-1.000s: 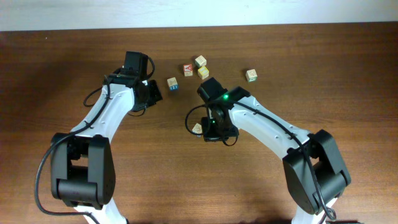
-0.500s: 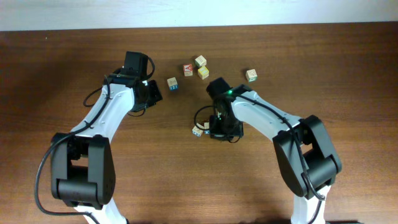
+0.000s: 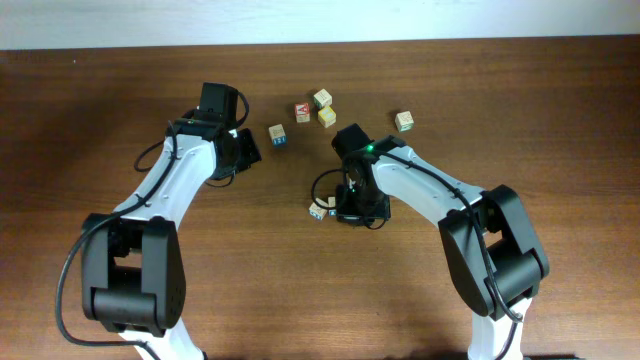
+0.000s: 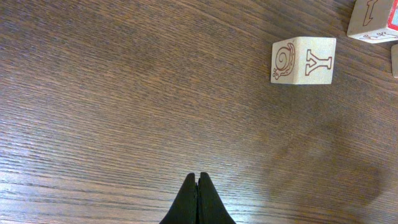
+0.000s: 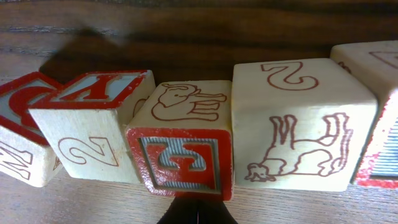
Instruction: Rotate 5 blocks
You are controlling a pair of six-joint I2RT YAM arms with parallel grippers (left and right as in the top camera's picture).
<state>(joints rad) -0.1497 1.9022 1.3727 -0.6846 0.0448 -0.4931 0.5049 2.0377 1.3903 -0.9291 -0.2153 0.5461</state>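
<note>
Closure complete on left gripper point(image 4: 198, 190), nothing held. I see right gripper point(image 5: 196, 216) likewise closed and empty, beside red E block point(image 5: 185, 163).

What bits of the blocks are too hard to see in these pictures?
- Overhead: the print on every block, such as the far block, is too small to read.
- Left wrist: the corner block is cut off by the top and right edges, so its letter is incomplete.
- Right wrist: the end block is cut off by the left edge.
</note>
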